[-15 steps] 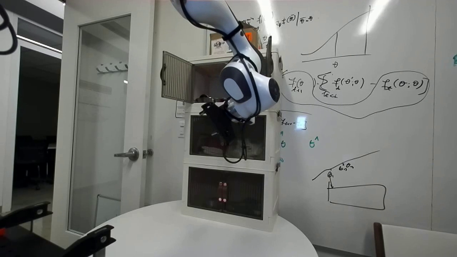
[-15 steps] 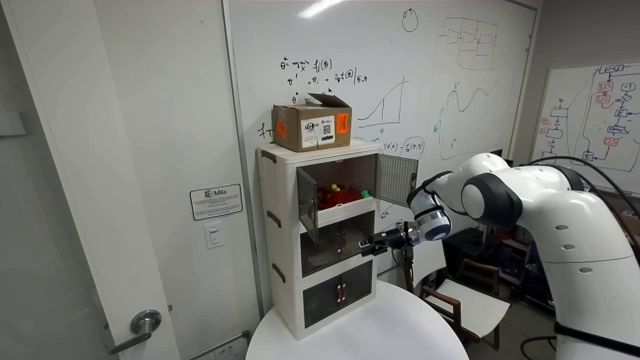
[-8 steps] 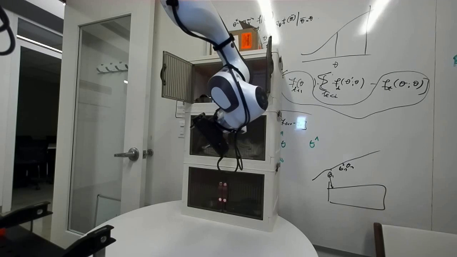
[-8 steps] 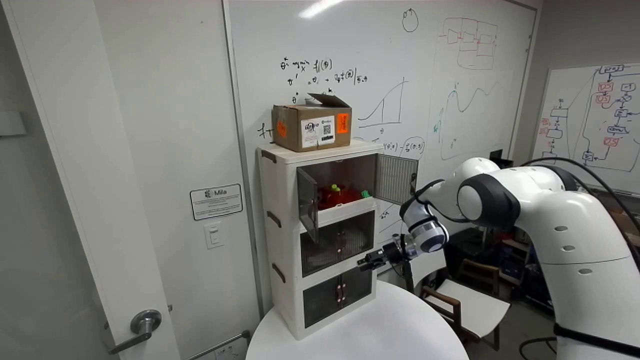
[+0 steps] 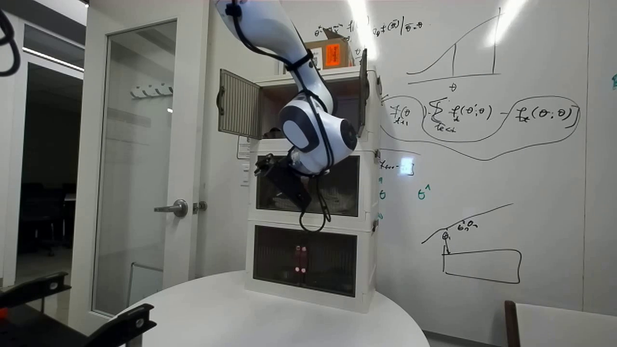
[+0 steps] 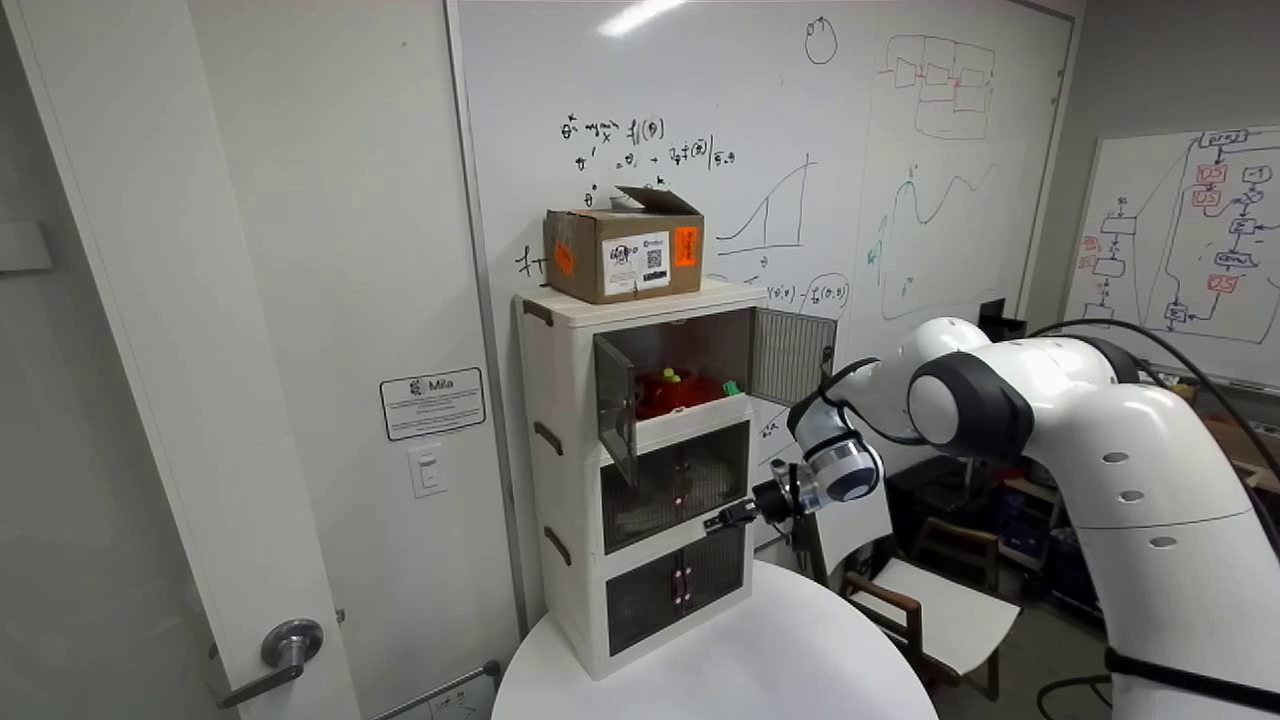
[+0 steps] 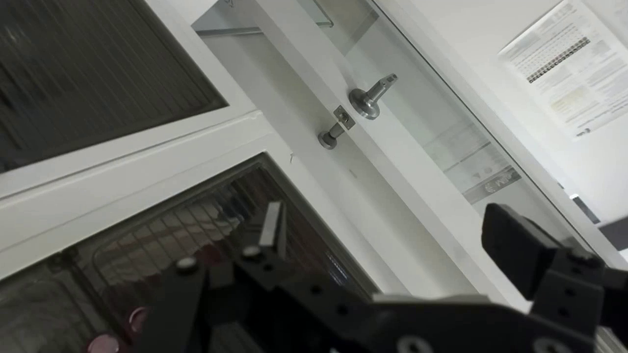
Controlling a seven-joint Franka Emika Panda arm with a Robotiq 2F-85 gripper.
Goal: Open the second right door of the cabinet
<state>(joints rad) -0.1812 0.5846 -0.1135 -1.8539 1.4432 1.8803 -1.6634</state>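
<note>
1. A whiteboard (image 6: 780,60), covered in formulas and graphs, backs the scene in both exterior views.
2. A glass-panelled room door (image 5: 140,173) stands at the left in an exterior view.
3. The white robot arm (image 6: 1130,450) extends in from the right in an exterior view.
4. The tall white cabinet (image 6: 570,490), three tiers high, stands upright on a round table (image 6: 760,650).
5. A cardboard box (image 6: 620,255) with orange labels rests on top of the cabinet.
6. The upper left door (image 6: 615,400) and upper right door (image 6: 793,355) are swung outward; the middle right door (image 6: 716,465) sits flush in its frame.
7. The gripper (image 7: 390,233) is spread wide: in the wrist view one finger (image 7: 273,228) shows against a dark cabinet pane (image 7: 171,235), the other against the room door. In both exterior views it overlaps the cabinet around mid-height; whether it touches, I cannot tell.
8. Two dark red handles (image 5: 303,260) with pink dots stand side by side on the bottom doors (image 5: 330,262).
</note>
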